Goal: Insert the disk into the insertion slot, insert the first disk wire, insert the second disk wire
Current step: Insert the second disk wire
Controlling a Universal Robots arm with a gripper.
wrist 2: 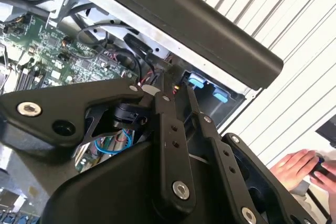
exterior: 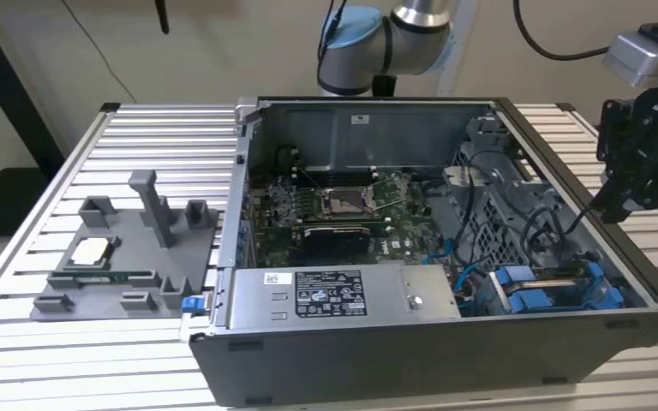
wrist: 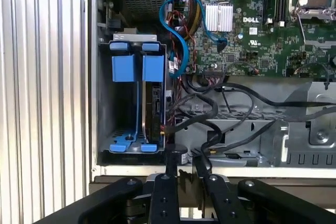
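The disk (wrist: 153, 106) stands edge-on inside the insertion slot (wrist: 106, 108), its blue carrier frame (wrist: 153, 68) beside a second blue frame (wrist: 122, 67). In the exterior view the blue-framed disk (exterior: 544, 289) sits at the case's near corner, on that view's right. A blue wire (wrist: 182, 30) loops from the motherboard toward the slot, and black wires (wrist: 202, 114) run to the disk's edge; I cannot tell whether they are plugged in. My gripper (wrist: 186, 162) (wrist 2: 176, 95) (exterior: 613, 204) hovers above the case's rim next to the slot, fingers a narrow gap apart, holding the end of a black wire.
The open computer case (exterior: 421, 355) lies on a slatted metal table (exterior: 134, 137). A silver power supply box (exterior: 341, 295) sits beside the slot, the motherboard (exterior: 341, 210) behind it. A grey fixture plate (exterior: 123, 257) lies on the exterior view's left. A person's hand (wrist 2: 302, 166) rests on the table.
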